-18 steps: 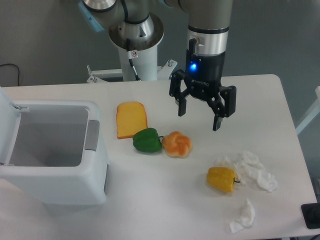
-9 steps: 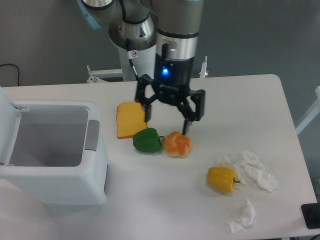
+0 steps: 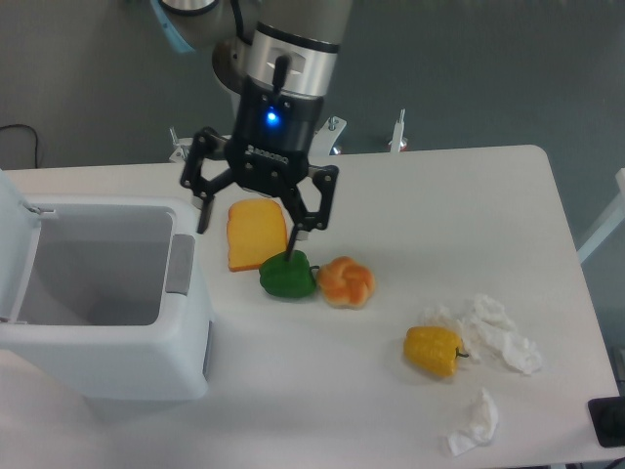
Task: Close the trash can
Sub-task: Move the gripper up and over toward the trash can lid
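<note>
Overhead, claw spread wide and empty above bread slice, beside trash can with lid raised, on white bench.

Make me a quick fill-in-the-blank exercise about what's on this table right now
1. The trash can has its lid ____.
2. The gripper hangs with its jaws ____.
3. Between the toast and the orange bun lies a ____ pepper.
4. The yellow pepper sits beside crumpled white ____.

Missing words: open; open; green; tissue
</note>
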Robot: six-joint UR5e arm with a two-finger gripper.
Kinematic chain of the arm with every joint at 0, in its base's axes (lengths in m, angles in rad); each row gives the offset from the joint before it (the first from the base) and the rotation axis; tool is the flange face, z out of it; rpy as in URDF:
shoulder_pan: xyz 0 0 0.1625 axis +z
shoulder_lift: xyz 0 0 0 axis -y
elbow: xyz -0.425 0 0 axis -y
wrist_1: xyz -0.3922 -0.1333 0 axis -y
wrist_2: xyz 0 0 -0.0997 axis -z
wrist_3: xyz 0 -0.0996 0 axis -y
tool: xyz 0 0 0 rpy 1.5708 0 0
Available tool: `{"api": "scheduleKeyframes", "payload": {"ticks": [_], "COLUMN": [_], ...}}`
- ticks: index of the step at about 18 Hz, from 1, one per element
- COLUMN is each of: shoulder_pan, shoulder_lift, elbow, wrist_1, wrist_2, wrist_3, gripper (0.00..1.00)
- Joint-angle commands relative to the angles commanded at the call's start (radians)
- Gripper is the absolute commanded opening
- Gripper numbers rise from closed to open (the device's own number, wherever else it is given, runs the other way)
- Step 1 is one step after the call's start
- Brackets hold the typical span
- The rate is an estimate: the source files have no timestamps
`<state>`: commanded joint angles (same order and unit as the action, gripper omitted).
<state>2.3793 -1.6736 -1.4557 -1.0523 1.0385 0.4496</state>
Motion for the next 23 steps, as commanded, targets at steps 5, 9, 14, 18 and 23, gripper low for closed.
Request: {"api": "scheduleKeyframes", "payload": {"ticks": [5, 9, 14, 18, 23], "shoulder_pan": [-0.025, -0.032, -0.06, -0.075, -0.081], "shoulder_lift": [0.021, 0.043, 0.061, 0.09, 0.127], "elbow": [0.0, 0.008, 0.008, -0.006, -0.023], "wrist_1": [0.0, 0.002, 0.002, 0.002, 0.002], "wrist_2": [-0.072, -0.13, -0.201, -0.228, -0.317], "wrist_3": [-0.135, -0.14, -0.149, -0.149, -0.15], "gripper": [1.0, 1.0, 1.0, 1.0, 1.0]}}
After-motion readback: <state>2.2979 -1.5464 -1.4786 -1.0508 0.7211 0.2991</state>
